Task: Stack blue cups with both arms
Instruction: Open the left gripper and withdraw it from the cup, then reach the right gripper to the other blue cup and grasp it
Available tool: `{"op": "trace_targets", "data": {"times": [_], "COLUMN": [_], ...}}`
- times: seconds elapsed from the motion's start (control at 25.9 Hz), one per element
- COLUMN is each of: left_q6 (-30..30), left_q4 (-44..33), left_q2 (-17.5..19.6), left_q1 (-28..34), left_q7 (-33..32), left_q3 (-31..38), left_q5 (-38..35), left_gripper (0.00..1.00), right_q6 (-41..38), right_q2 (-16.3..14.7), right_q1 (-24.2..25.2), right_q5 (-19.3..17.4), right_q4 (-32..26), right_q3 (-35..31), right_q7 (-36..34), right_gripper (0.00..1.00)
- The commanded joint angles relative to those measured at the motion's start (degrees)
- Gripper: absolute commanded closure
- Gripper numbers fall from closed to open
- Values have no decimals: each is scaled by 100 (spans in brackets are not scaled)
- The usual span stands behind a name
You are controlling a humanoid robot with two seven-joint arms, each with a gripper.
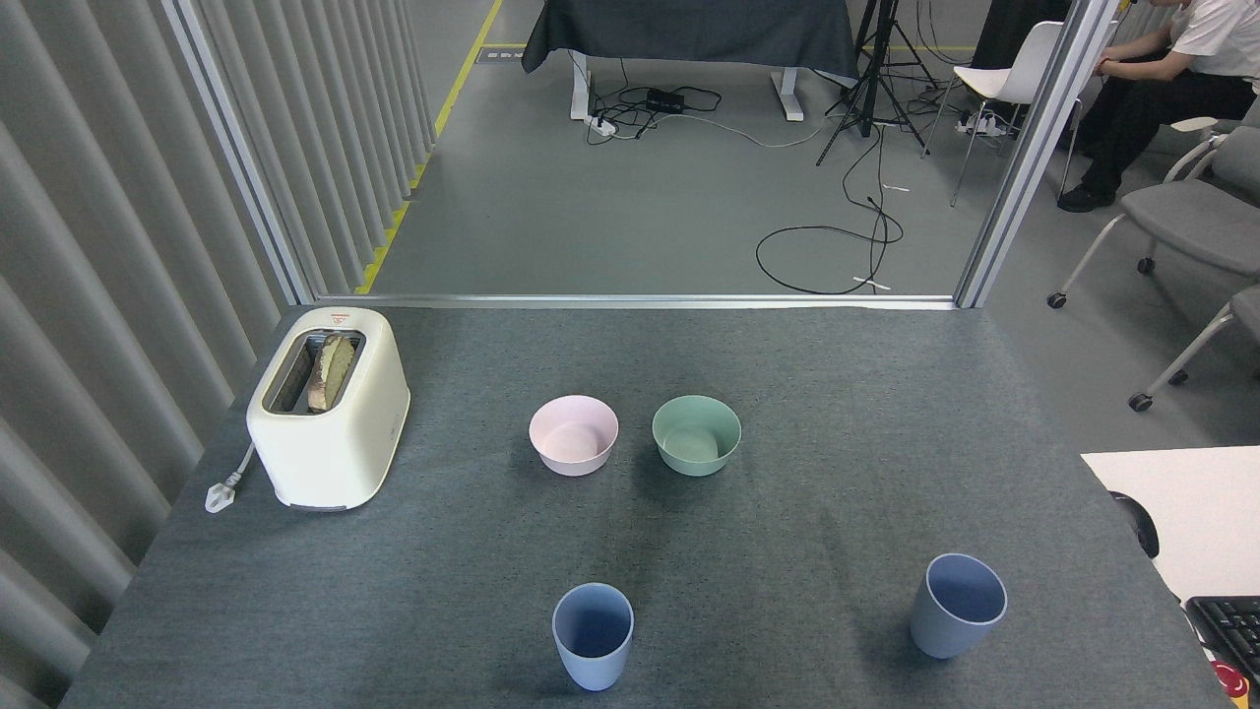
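While neither arm shows anywhere in my head view, I have no sight of the left pincer or the right pincer, so I cannot say how either stands. Taking the green bowl [696, 434] as my landmark: nearest to me, and a little left of it, the first blue cup [592, 635] stands upright on the grey table [443, 591], mouth open to the camera. The second blue cup [957, 604] sits about as near to me, well to the right of the bowl, close to the table's right edge; it looks upright too, with its mouth showing toward me. The two cups are well apart, nothing touching either one.

The green bowl itself rests mouth-up near the middle of the table. Just beside it on the left is the pink bowl [574, 434], apart from it by a narrow gap. Further left of the bowl, near the table's left edge, stands a cream toaster [329, 406] with a slice of bread [333, 370] in its slot; its white plug [222, 490] lies on the table by its near left corner.

To the right of the bowl, off the table, I see a white desk corner [1191, 502] and a black keyboard [1226, 625]. Beyond the bowl, past the table's far edge, the grey floor carries loose black cables [827, 246], and far right a seated person [1171, 69] is partly in frame by grey chairs.
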Motion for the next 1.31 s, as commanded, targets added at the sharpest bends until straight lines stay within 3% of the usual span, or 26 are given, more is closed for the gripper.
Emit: {"op": "trace_targets", "data": {"times": [0.0, 0.23, 0.46, 0.58, 0.77, 1.28], "left_q6": [35, 97, 79, 18, -17, 53], "left_q4": [-15, 3, 91, 91, 99, 152], "left_q2": [-15, -41, -33, -41, 29, 108], "left_q1": [103, 59, 112, 103, -28, -55], "left_q7": [205, 407, -67, -129, -129, -59], "left_q3": [507, 595, 612, 621, 630, 630], "left_q5": [123, 167, 185, 343, 1372, 1336], "left_gripper": [0, 0, 0, 0, 0, 0], "right_q6": [243, 243, 243, 243, 234, 234], "right_q2": [-36, -247, -441, -458, -467, -502], "right_q1": [-247, -827, -1293, -1478, -1645, -2295], "right_q5": [12, 12, 21, 21, 21, -6], "right_q4": [234, 647, 1007, 1157, 1412, 2018], "right_q3": [-79, -228, -228, -228, -228, -228], "right_q7": [98, 379, 528, 537, 537, 537], "right_gripper": [0, 0, 0, 0, 0, 0]}}
